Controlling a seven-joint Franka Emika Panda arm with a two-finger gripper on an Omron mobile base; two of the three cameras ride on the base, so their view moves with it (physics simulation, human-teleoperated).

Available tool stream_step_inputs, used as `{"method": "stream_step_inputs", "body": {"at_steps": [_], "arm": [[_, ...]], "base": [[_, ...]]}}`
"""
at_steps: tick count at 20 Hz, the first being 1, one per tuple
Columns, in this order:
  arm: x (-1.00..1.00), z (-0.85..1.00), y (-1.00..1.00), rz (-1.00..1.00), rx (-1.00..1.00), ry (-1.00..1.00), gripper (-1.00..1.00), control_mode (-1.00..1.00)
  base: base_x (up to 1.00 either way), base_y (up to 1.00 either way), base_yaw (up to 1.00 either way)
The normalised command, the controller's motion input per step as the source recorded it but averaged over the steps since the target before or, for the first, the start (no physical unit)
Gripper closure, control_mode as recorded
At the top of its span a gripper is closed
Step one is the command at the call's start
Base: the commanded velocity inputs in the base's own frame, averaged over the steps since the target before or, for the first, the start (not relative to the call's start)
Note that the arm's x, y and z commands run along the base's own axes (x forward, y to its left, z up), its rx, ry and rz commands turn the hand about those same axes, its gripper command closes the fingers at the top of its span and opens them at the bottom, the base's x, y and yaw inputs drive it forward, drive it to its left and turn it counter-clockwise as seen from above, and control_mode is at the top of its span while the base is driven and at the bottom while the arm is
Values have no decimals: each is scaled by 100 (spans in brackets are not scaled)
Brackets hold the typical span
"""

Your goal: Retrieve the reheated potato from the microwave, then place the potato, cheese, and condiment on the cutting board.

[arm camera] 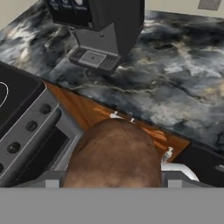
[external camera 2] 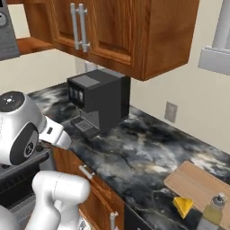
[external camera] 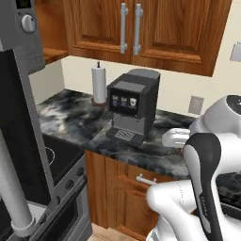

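The potato (arm camera: 114, 153), brown and rough-skinned, sits between the two fingertips (arm camera: 51, 180) of my gripper (arm camera: 113, 181), which is shut on it. It hangs over the counter's front edge and the wooden drawers, between the stove and the coffee machine. The microwave (external camera: 21, 33) is at the upper left, its dark glass door (external camera: 21, 136) swung open toward me with the thick handle (external camera: 13, 188) low in that view. The cutting board (external camera 2: 200, 182) lies far right on the counter. The yellow cheese (external camera 2: 183, 206) lies just in front of it, and the condiment (external camera 2: 214, 210) stands beside the cheese.
A black coffee machine (external camera: 132, 106) stands at the back of the marbled counter (external camera 2: 130, 148), with a paper towel roll (external camera: 99, 84) to its left. A stove (arm camera: 19, 113) with knobs lies below the microwave. Wooden wall cabinets (external camera 2: 112, 31) hang overhead.
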Motion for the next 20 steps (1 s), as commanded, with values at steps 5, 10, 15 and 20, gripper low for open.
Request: {"method": "stream_step_inputs", "body": {"at_steps": [5, 10, 15, 20], "arm": [[0, 0, 0, 0, 0, 0, 100, 100], [0, 0, 0, 0, 0, 0, 100, 100], [0, 0, 0, 0, 0, 0, 100, 100], [0, 0, 0, 0, 0, 0, 100, 100]], "base": [[-36, 0, -33], [-75, 0, -13], [-100, -8, -13], [-69, -31, -24]]}}
